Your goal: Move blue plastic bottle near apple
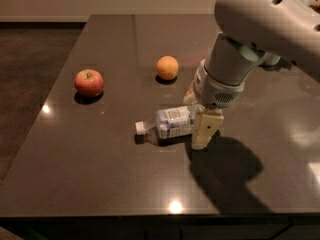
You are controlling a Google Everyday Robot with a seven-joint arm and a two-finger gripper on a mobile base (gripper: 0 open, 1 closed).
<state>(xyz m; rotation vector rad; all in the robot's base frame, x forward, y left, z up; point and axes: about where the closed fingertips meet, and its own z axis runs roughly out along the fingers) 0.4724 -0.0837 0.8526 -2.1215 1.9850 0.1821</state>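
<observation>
Camera view: on the dark surface [100, 179], the blue plastic bottle [172, 122] lies on its side mid-scene, cap to the left. The gripper [196, 121] is at its right end, fingers [206, 129] apart, one near and one far of the body. Step in hand: the grasp. Next: close, lift, carry far-left to the apple [89, 82], well apart. An orange [167, 67] sits beyond.

An orange [167, 67] sits toward the far side of a dark glossy tabletop [100, 159], with brown floor [30, 59] beyond its left edge.
</observation>
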